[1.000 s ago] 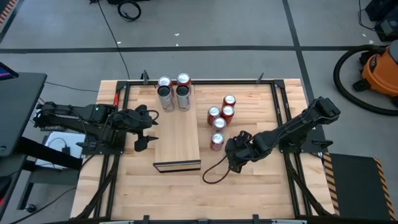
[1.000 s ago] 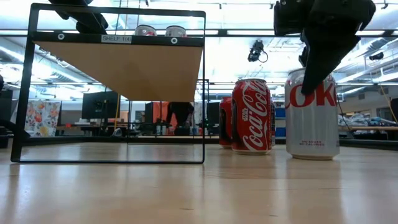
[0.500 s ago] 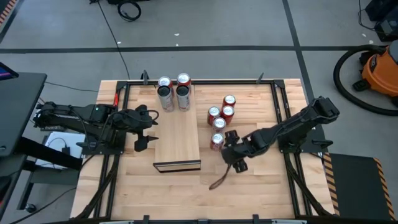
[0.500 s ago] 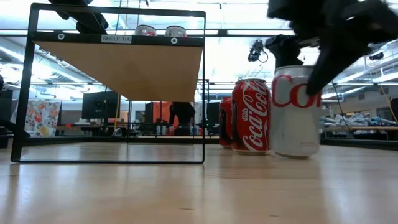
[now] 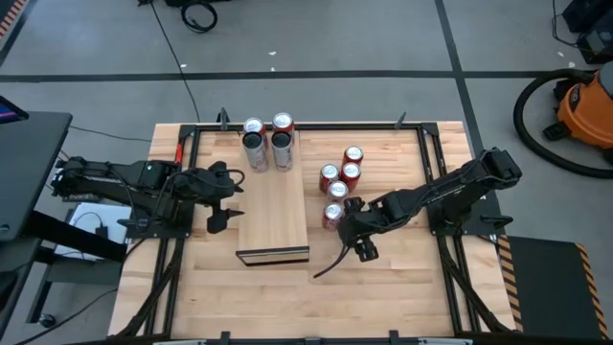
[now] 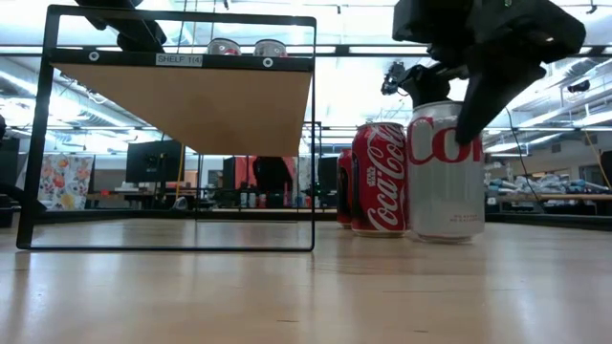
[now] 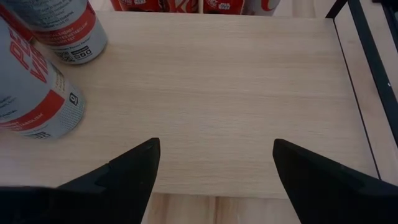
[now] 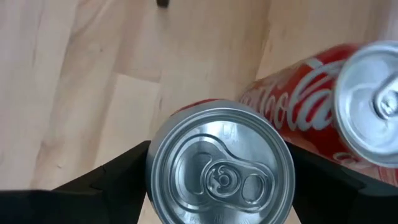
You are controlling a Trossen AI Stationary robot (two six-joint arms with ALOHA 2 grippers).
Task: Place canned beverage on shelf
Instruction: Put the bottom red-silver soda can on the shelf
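A silver Diet Coke can [image 6: 445, 172] stands upright on the table, right of the shelf [image 5: 273, 216], beside a red Coca-Cola can [image 6: 380, 179]. Its top [image 8: 221, 168] shows in the lower middle of the right wrist view. My right gripper [image 5: 343, 220] is open and comes down over this can, one finger on each side of its top. My left gripper [image 5: 222, 206] is open and empty, hovering at the shelf's left edge. Several cans [image 5: 268, 139] stand on the shelf's far end. My right gripper's open fingers stand astride the silver can's upper part [image 6: 459, 115], slanting down from above and from the table's right. One finger [image 6: 475, 100] lies against the can's upper right side. Whether the other finger touches, I cannot tell. The can stands upright on the table.
Several more red cans [image 5: 342, 172] stand in a cluster just beyond the silver can. A dark cable [image 5: 326, 264] trails from the right arm over the table. The shelf top's near half [image 7: 205, 93] is bare wood. An orange vacuum [image 5: 584, 105] stands on the floor at far right.
My right gripper has swung toward the table's left and far edge, onto the silver can. The can has slid a little toward the table's left, up against the red can, and stays upright.
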